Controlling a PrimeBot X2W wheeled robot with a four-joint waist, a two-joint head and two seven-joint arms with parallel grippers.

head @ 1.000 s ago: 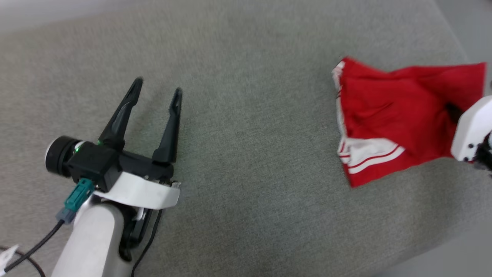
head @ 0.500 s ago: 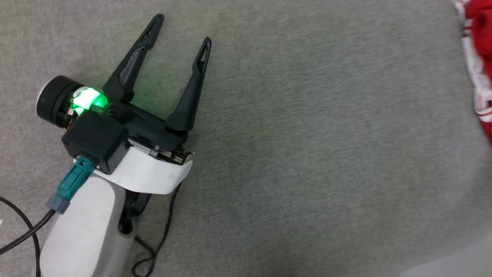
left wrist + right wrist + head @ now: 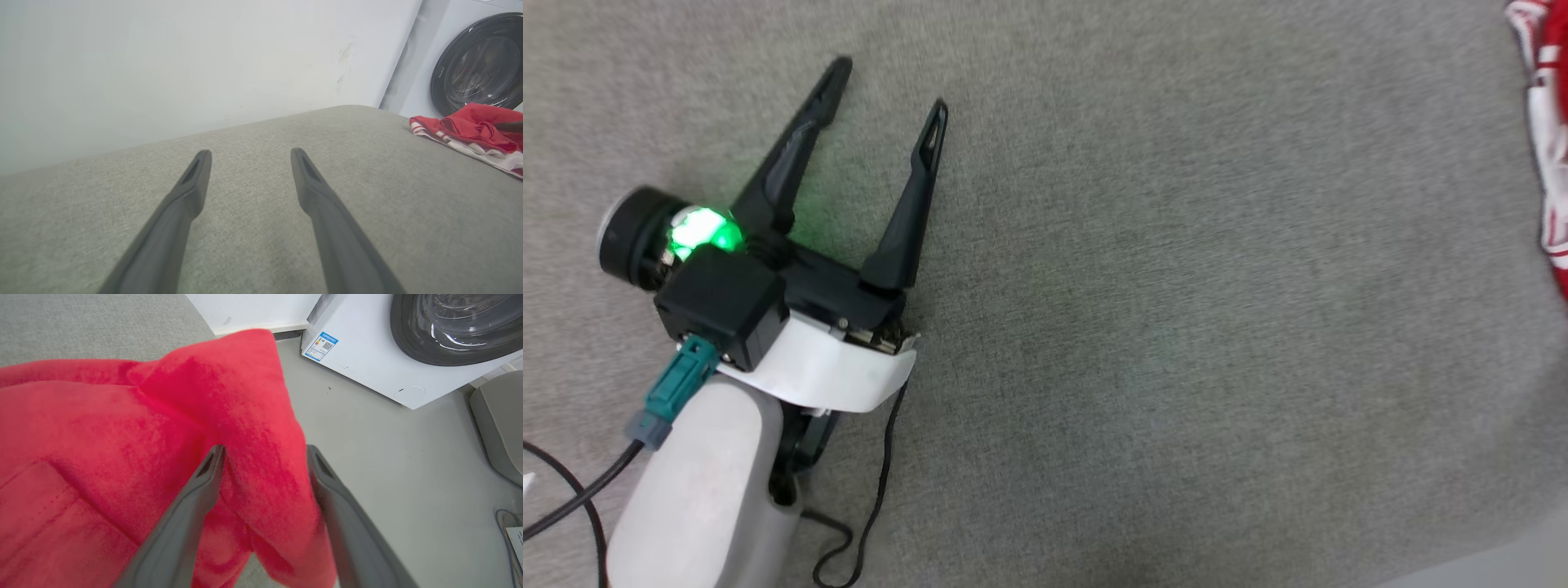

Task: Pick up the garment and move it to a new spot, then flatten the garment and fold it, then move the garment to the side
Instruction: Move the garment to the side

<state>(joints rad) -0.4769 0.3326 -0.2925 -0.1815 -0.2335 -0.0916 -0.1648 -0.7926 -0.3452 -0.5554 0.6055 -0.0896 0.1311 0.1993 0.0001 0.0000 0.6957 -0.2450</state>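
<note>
Seemingly finishing the move aside: straddling a fold of the red T-shirt [image 3: 1555, 49] at the head view's right edge, right gripper [image 3: 265, 451] fingers spread, not pinching; hovering left gripper [image 3: 890, 86] spread, empty, at left.

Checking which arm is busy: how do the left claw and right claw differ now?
The left claw has bare grey cushion between its fingers; the right claw has a fold of the red garment between its own. The left claw sits well away from the garment; the right claw is right on it, at the cushion's edge with floor beyond. Both are spread about equally wide.
</note>
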